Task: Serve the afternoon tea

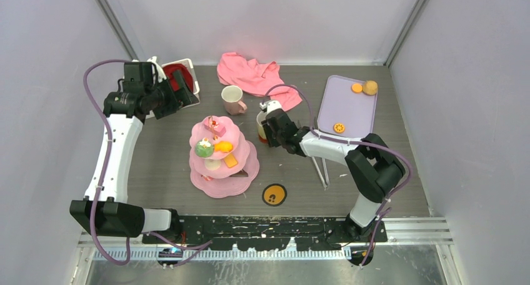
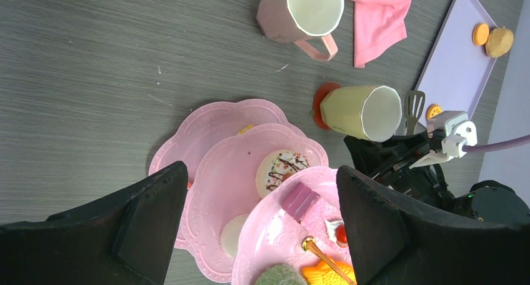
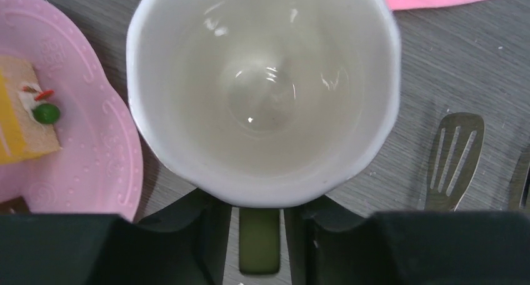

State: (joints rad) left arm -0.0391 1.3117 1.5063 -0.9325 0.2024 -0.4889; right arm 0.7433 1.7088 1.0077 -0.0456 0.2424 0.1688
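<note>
My right gripper (image 3: 259,238) has a finger on each side of the handle of the yellow-green mug (image 3: 262,91). I cannot tell if it is squeezing or letting go. The mug stands up straight on a red round mat (image 2: 322,97), between the pink cake stand (image 1: 215,186) and the purple tray (image 1: 347,110). The pink mug (image 1: 232,99) stands just beside the pink cloth (image 1: 250,72). Little toy cakes (image 1: 215,146) sit on the stand. My left gripper (image 1: 181,88) hangs up high near the white basket (image 1: 195,79), jaws wide apart, holding nothing
</note>
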